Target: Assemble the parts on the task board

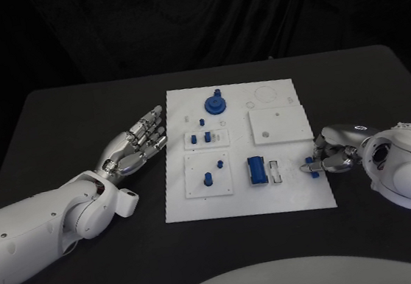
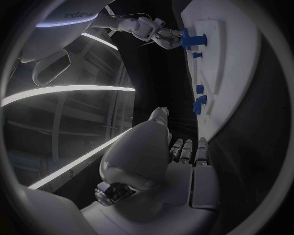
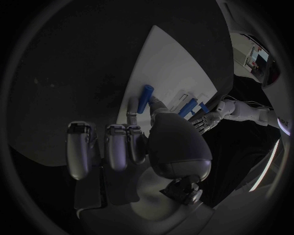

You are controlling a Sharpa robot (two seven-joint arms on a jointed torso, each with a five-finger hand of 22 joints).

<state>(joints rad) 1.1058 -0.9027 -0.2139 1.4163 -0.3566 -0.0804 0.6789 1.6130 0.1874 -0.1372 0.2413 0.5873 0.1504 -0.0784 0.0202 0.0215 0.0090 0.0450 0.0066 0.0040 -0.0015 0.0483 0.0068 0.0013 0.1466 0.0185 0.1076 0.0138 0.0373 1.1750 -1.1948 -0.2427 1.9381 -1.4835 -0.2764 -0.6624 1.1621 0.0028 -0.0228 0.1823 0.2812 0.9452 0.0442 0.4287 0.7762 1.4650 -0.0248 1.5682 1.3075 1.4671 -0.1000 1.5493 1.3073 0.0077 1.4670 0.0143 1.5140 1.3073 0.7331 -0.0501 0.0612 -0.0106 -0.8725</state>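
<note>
The white task board [image 1: 247,202] lies mid-table, also seen in the wrist views [image 2: 228,78] [image 3: 174,63]. On it are a blue gear-like part [image 1: 216,103], several small blue pegs [image 1: 209,179] and a blue block [image 1: 258,170]. My left hand [image 1: 139,144] is held above the table beside the board's left edge, fingers stretched and holding nothing [image 2: 183,161]. My right hand [image 1: 332,153] sits at the board's right edge and pinches a small blue peg [image 1: 310,166] between thumb and a finger; the peg [image 3: 146,98] sticks up past the fingertips [image 3: 131,117].
A raised white square plate [image 1: 279,124] sits on the board's right half, with smaller raised plates [image 1: 209,173] on its left half. Black table [image 1: 72,120] surrounds the board, with free room on both sides.
</note>
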